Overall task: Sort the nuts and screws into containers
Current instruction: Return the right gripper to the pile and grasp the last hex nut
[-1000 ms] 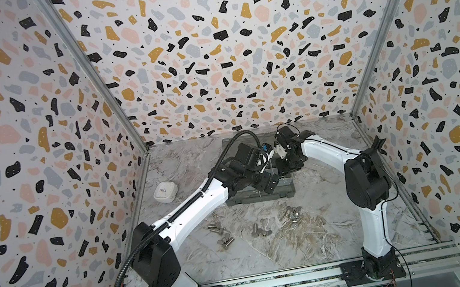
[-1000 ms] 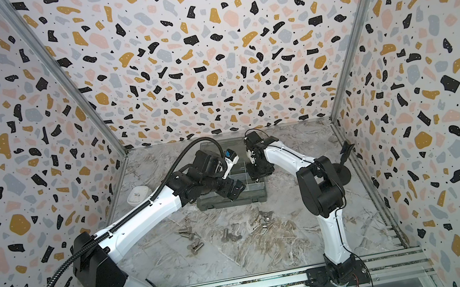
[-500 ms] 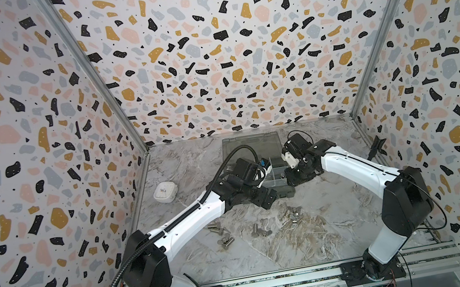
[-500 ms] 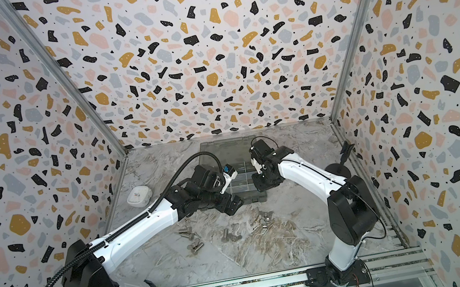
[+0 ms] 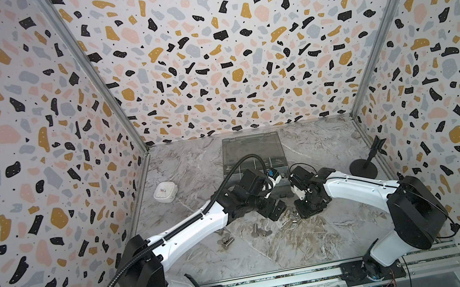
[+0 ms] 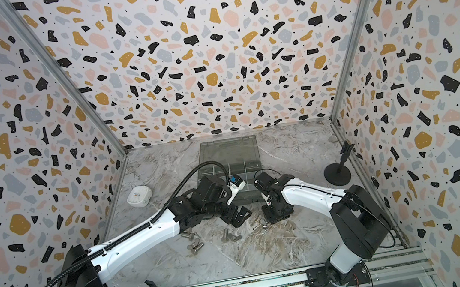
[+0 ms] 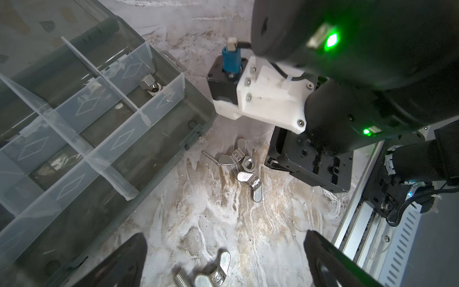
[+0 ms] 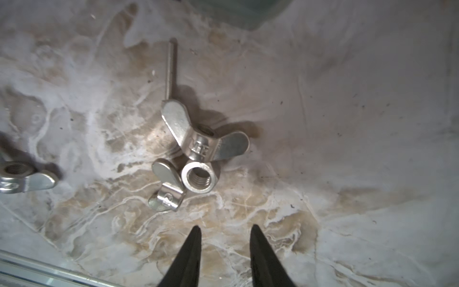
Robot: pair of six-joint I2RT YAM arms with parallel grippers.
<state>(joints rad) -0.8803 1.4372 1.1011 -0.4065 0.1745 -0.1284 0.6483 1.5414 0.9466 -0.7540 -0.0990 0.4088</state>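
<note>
The grey organiser box (image 5: 250,150) lies open at the back, its clear-walled containers (image 7: 74,124) beside my left gripper. One container holds a capped nut (image 7: 149,85). On the marble in front lies a cluster of nuts: two winged ones and a hex nut (image 8: 198,176), with a thin screw (image 8: 172,67) under them. My right gripper (image 8: 224,228) hovers just short of this cluster, its jaws a narrow gap apart and empty. My left gripper (image 7: 223,248) is wide open over a winged nut (image 7: 213,270) and a threaded screw (image 7: 182,279). More screws (image 5: 227,241) lie to the left.
A small white case (image 5: 165,191) sits at the left wall. A black stand (image 5: 365,164) is at the right wall. The metal rail (image 5: 277,281) runs along the front edge. My two wrists are close together in front of the box.
Both arms have drawn back from over the box and lowered towards the loose parts in front of it. The right gripper's jaws have narrowed. The left stays wide open.
</note>
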